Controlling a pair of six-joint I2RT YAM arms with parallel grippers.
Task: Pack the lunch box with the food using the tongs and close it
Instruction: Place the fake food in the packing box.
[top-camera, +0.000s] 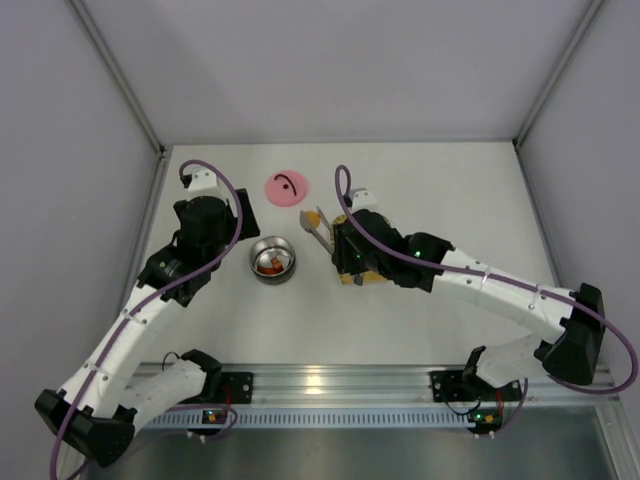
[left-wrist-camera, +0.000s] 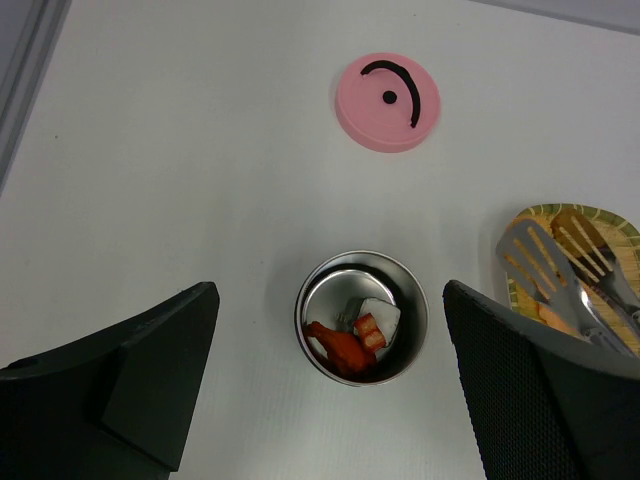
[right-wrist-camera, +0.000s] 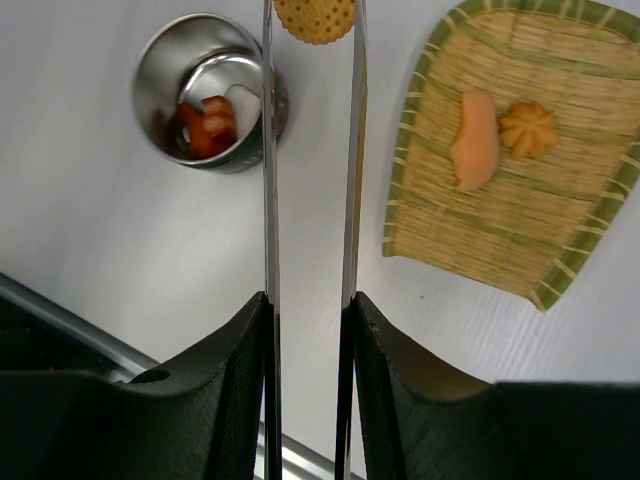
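while the right gripper (right-wrist-camera: 308, 315) is pressed together on both arms of the tongs (right-wrist-camera: 270, 180), the tong tips pinch a round yellow piece (right-wrist-camera: 315, 18), waffle-patterned, at top centre of the right wrist view, just right of the lunch box (right-wrist-camera: 160, 60) (upper left), w/ red-orange food (right-wrist-camera: 205, 125) inside. woven tray (right-wrist-camera: 560, 200), upper right, carries two orange pieces (right-wrist-camera: 473, 140). left gripper (left-wrist-camera: 328, 300) spread wide, box seen btwn its fingers; pink lid (left-wrist-camera: 388, 102) lies apart, top centre of left wrist view.
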